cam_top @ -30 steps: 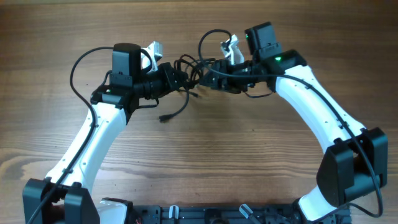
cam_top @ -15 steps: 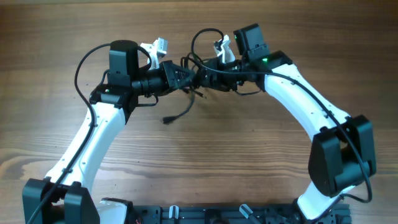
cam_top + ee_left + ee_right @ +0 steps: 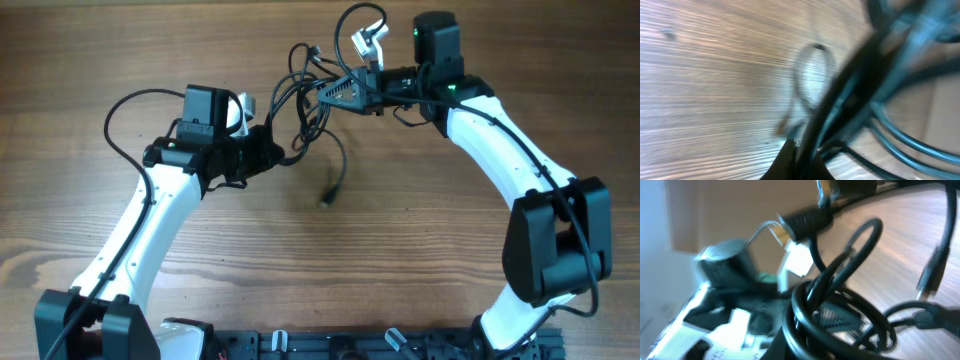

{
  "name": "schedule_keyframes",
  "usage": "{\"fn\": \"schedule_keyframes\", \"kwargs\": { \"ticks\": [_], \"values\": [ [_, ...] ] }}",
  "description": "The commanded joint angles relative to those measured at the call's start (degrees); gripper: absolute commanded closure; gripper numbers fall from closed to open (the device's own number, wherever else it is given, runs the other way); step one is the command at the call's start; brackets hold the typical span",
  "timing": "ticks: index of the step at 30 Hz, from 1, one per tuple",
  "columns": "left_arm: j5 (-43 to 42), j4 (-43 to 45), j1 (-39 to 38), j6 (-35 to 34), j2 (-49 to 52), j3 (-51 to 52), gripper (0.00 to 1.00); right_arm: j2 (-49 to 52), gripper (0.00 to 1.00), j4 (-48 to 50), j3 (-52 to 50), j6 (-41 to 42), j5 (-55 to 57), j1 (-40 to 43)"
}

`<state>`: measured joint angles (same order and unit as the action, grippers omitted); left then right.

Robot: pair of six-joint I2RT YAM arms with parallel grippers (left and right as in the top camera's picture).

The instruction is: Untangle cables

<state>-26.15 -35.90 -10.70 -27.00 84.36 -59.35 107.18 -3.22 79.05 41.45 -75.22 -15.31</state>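
Cables [image 3: 303,100] in left gripper [image 3: 268,152], right gripper [image 3: 328,90]

The table [image 3: 420,260] is brown wood with a fine streaked grain and a smooth, low-sheen finish that shows soft glare in the wrist views. The cables [image 3: 303,100] are black with a smooth, rubbery-looking sheath, and they catch glossy highlights close up. The left arm [image 3: 150,225] and the right arm [image 3: 500,130] have smooth white shells, seemingly hard plastic with a slight gloss. Their joint housings [image 3: 555,240] are black and matt.
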Motion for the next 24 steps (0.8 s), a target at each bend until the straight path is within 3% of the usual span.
{"fn": "schedule_keyframes", "kwargs": {
  "ticks": [1,6,11,16,19,21,24],
  "values": [
    [14.4,-3.6,0.0,1.4,-0.2,0.3,0.96,0.0,0.96,11.3,1.1,12.9,-13.8,4.4],
    [19.8,-7.0,0.0,2.5,-0.1,1.0,0.96,0.0,0.96,25.7,1.1,25.0,-14.6,12.3],
    [19.6,-6.5,0.0,3.5,0.0,3.7,0.96,0.0,0.95,23.3,1.1,21.3,-14.5,20.0],
    [12.0,-1.2,0.0,3.5,0.0,3.7,0.96,0.0,0.95,10.0,1.1,7.6,-11.5,14.3],
    [11.3,-0.5,0.0,3.4,0.0,3.7,0.96,0.0,0.95,-2.7,1.1,-2.0,-1.1,10.7],
    [9.2,0.4,0.0,2.8,0.0,3.7,0.96,0.0,0.89,-14.2,1.1,-9.2,11.0,8.6],
    [1.1,4.8,0.0,2.5,0.0,3.7,0.96,-0.6,0.79,-24.9,1.1,-18.3,16.9,5.1]
  ]
}}
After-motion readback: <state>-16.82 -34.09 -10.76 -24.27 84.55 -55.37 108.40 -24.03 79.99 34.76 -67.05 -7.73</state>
